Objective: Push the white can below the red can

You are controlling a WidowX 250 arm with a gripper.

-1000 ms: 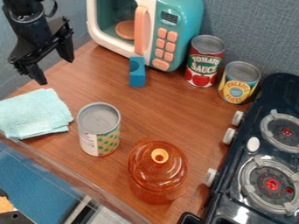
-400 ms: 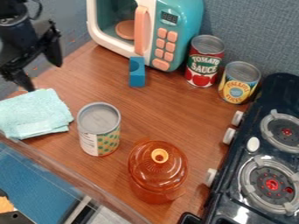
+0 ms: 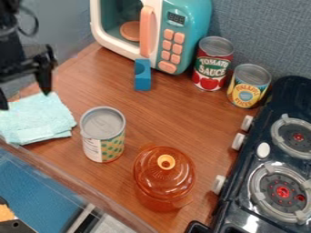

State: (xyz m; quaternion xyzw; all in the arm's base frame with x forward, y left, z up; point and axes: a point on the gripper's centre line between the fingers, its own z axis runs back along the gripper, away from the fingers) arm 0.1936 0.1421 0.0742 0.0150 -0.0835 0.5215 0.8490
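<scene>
The gripper (image 3: 24, 96) hangs at the upper left over the teal cloth, its two fingers spread wide, open with nothing between them. To its right and lower stands the white can (image 3: 103, 136), upright, with a white and green-yellow patterned label and a grey top. The red can (image 3: 213, 63), labelled with tomatoes, stands upright at the upper right beside the toy microwave. A gap of table lies between the two cans, and the gripper touches neither.
A folded teal cloth (image 3: 36, 119) lies at the left. An orange lidded pot (image 3: 163, 179) stands just right of the white can. A blue block (image 3: 142, 75) sits before the microwave (image 3: 182, 27). A yellow can (image 3: 248, 86) neighbours the red can; the stove (image 3: 273, 150) is at right.
The gripper has moved left and down in the view, from above the table's back left edge to over the cloth. The cans and other objects have kept their places.
</scene>
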